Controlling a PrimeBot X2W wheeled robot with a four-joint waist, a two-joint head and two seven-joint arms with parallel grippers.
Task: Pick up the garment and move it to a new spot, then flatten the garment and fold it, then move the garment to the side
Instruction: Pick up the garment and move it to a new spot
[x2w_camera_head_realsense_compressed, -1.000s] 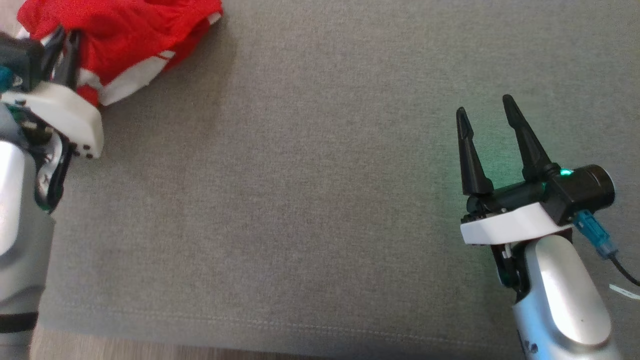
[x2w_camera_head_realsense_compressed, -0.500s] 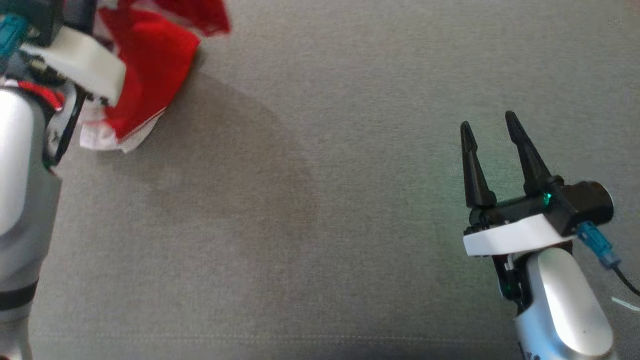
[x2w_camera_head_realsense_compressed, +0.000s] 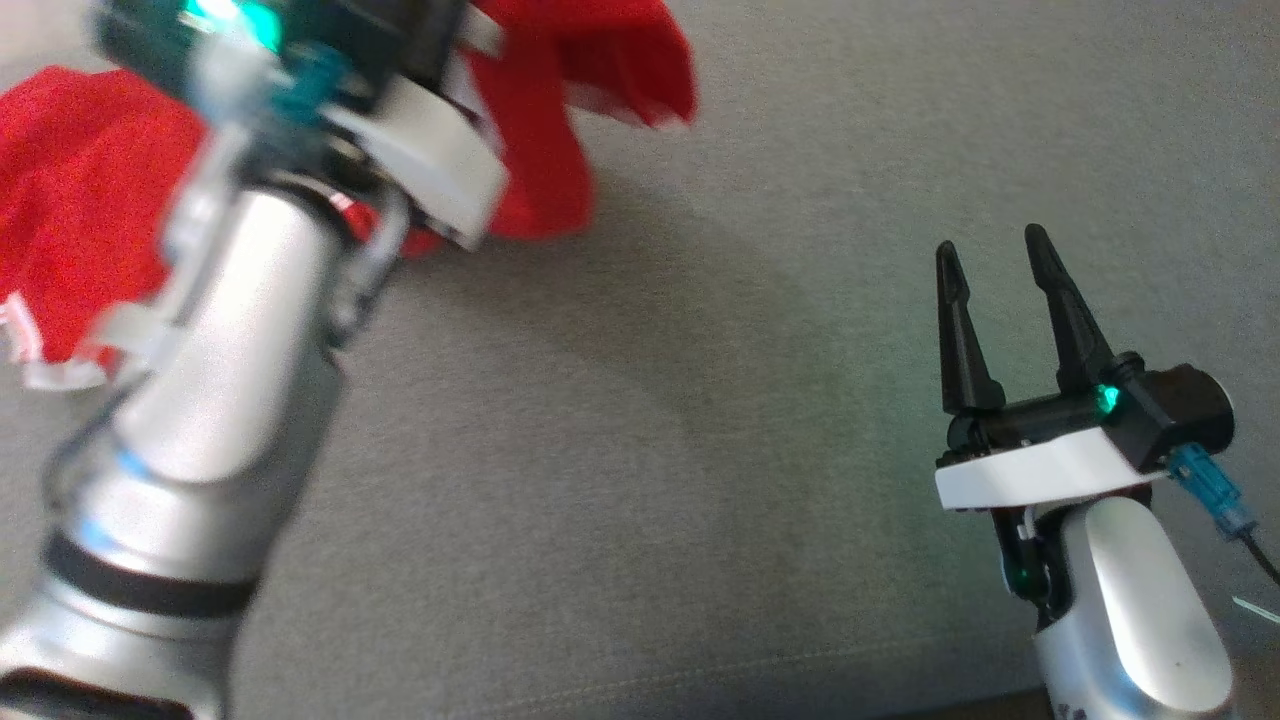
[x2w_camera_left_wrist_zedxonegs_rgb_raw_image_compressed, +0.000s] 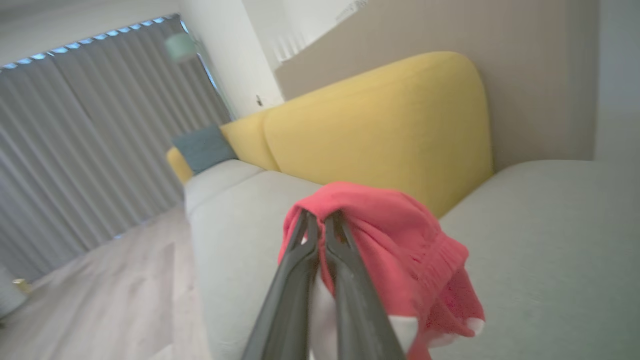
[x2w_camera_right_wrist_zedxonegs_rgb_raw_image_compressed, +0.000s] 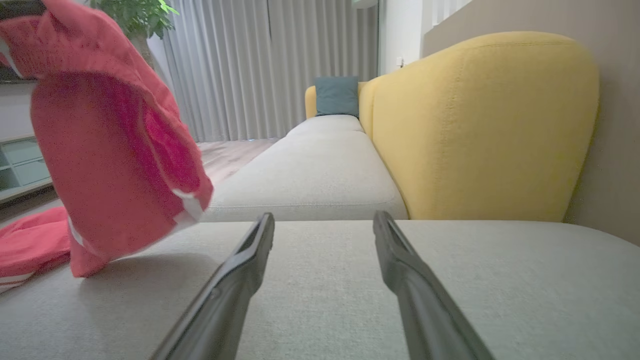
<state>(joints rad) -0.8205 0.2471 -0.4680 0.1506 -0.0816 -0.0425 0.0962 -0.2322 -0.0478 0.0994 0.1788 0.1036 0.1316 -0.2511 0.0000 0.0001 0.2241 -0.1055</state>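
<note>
**Left gripper**: two long dark fingers pressed together at the tips, clenched on a fold of the garment. In the left wrist view the cloth bunches over and around the fingertips. The pale silver forearm crosses the left of the head view, blurred.

**Red fabric garment with white trim**: held up by the left gripper, in the upper left of the head view. Seen from the right wrist, the raised part hangs open like a pouch, with a white band along its lower hem. A further part lies on the seat, lower and to the left. Whether the hanging hem touches the seat cannot be told.

**Right gripper**: fingers spread apart, released, nothing between them. It sits low over the seat at the head view's lower right, well apart from the garment. A green light glows on its black body.

**Grey woven sofa seat**: bears the garment's lower part, with a stitched seam along its near edge.

**Mustard-yellow rounded backrest**: stands behind the seat.

**Square teal cushion**: leans against the far end of the backrest.

**Grey pleated curtain**: hangs beyond the sofa.

**Pale wood floor**: runs beside the sofa.

**Green leafy plant**: stands before the curtain.
</note>
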